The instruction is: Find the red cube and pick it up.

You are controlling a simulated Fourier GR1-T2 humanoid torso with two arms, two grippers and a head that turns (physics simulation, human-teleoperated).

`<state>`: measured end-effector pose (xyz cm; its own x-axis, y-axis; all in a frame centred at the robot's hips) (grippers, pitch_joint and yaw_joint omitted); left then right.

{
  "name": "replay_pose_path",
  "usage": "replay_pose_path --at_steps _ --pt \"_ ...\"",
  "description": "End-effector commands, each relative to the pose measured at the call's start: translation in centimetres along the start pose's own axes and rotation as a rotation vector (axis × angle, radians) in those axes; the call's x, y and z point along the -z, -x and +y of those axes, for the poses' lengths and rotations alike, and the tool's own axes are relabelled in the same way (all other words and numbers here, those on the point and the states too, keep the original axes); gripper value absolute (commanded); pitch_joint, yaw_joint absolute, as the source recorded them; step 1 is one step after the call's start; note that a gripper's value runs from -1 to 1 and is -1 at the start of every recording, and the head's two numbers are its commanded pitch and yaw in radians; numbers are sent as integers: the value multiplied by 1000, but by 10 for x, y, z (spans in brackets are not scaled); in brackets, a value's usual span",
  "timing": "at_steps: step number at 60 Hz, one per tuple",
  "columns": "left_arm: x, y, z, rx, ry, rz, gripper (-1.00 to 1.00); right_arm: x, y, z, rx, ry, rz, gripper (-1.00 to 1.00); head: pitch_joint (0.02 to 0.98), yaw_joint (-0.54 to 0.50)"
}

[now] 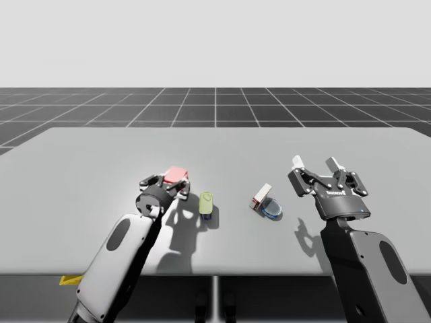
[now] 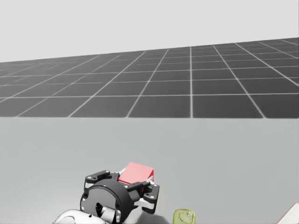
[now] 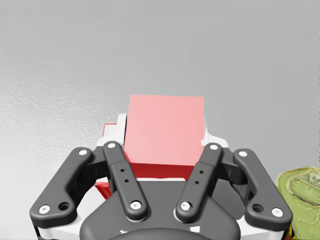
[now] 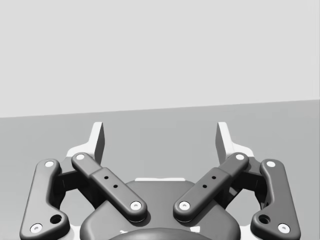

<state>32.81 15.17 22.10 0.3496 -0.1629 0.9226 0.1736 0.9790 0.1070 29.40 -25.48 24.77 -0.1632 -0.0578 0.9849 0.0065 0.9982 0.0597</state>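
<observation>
The red cube (image 1: 176,174) sits left of the table's middle, between the fingers of my left gripper (image 1: 174,183). In the left wrist view the red cube (image 3: 165,127) is held from both sides by the white fingertips (image 3: 120,125), so my left gripper (image 3: 164,134) is shut on it. The head view shows the red cube (image 2: 136,172) sticking out ahead of my left gripper (image 2: 134,183). Whether the cube is off the table I cannot tell. My right gripper (image 1: 315,163) hovers open at the right with nothing between its fingers, as the right wrist view confirms (image 4: 160,135).
A yellow-green can (image 1: 207,202) stands just right of the cube, also seen beside my left gripper (image 3: 300,187). A small white and red box (image 1: 261,197) and a blue round object (image 1: 272,207) lie near the middle. The grey table (image 1: 81,168) stretches wide around them.
</observation>
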Motion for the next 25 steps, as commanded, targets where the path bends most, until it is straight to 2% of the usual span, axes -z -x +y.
replay_pose_path --at_steps 1,11,25 --pt "-7 -42 -4 26 99 -95 1000 0 0 -1 -3 -1 -2 -1000 421 189" --pt "-20 -68 -1 57 77 -167 1000 0 0 -1 -5 -6 -5 -1000 416 191" --pt "-51 -113 3 64 51 -305 1000 -1 1 -2 -11 -19 -1 -1000 411 191"
